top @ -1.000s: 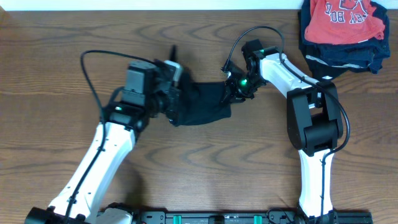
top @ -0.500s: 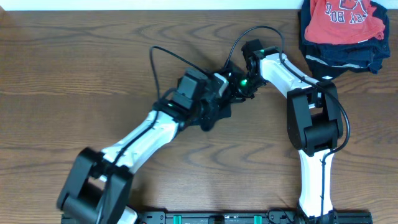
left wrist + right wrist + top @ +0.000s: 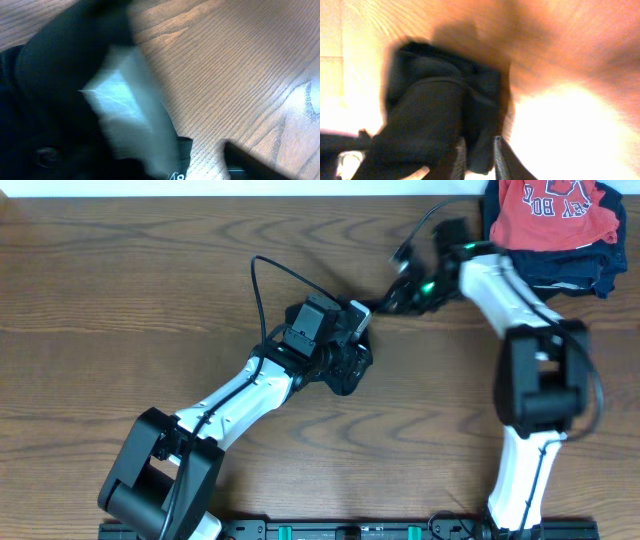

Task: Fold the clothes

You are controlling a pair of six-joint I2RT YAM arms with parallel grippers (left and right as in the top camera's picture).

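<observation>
Near the middle of the table (image 3: 120, 270), the black T-shirt (image 3: 350, 373) lies as a small dark wad, mostly covered by the left hand (image 3: 349, 350). A second ago it was stretched wider between the two arms, and half a second ago it was already bunched in this spot. The left hand has hardly shifted since then. Its wrist view is blurred, showing black cloth (image 3: 45, 100) and a pale label (image 3: 125, 110) close to the lens, so I cannot tell whether it grips the shirt.

The right hand (image 3: 407, 289) has changed most. Half a second ago it was touching the wad, and it now sits up and to the right, nearer the pile of red shirt (image 3: 555, 210) on navy garments (image 3: 560, 268). From its wrist, the shirt (image 3: 440, 95) looks like a folded lump on the wood. The fingers (image 3: 461, 150) stand nearly together with dark cloth in the slit, and the blur hides whether they pinch it.
</observation>
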